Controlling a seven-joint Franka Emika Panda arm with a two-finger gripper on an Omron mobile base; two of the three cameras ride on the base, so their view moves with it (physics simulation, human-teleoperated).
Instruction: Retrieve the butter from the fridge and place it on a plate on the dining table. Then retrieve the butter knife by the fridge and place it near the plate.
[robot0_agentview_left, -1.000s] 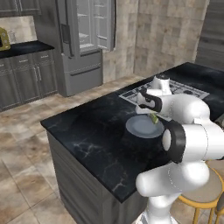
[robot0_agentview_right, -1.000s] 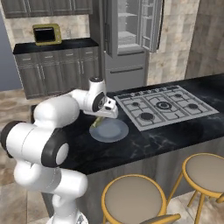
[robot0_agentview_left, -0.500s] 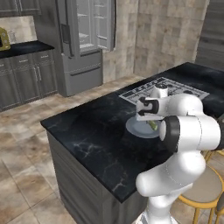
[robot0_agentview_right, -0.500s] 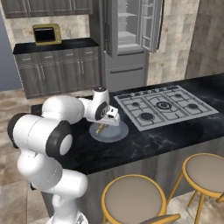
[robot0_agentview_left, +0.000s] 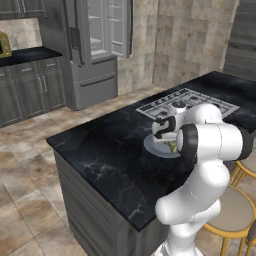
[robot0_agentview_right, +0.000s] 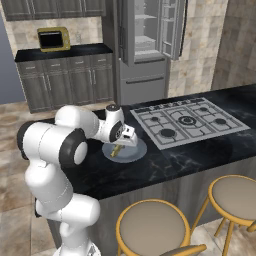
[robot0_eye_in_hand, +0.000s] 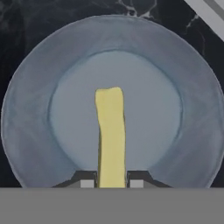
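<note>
Yellow butter (robot0_eye_in_hand: 110, 135) is sitting clamped between the fingers of the gripper (robot0_eye_in_hand: 111, 183), which is hanging right over the pale round plate (robot0_eye_in_hand: 30, 109). That plate is resting on the black marbled dining table (robot0_agentview_left: 105, 155), just beside the cooktop (robot0_agentview_right: 187, 122).

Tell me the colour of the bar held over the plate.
Pale yellow: the butter, seen best in the hand view against the grey-white plate.

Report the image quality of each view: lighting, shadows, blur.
Hand view: soft and slightly blurred, even light, the butter casting a thin shadow on the plate along one side. Left base view: flat rendered light, faint sheen on the dining table. Right base view: sharper, fridge interior brightly lit, no glare.
</note>
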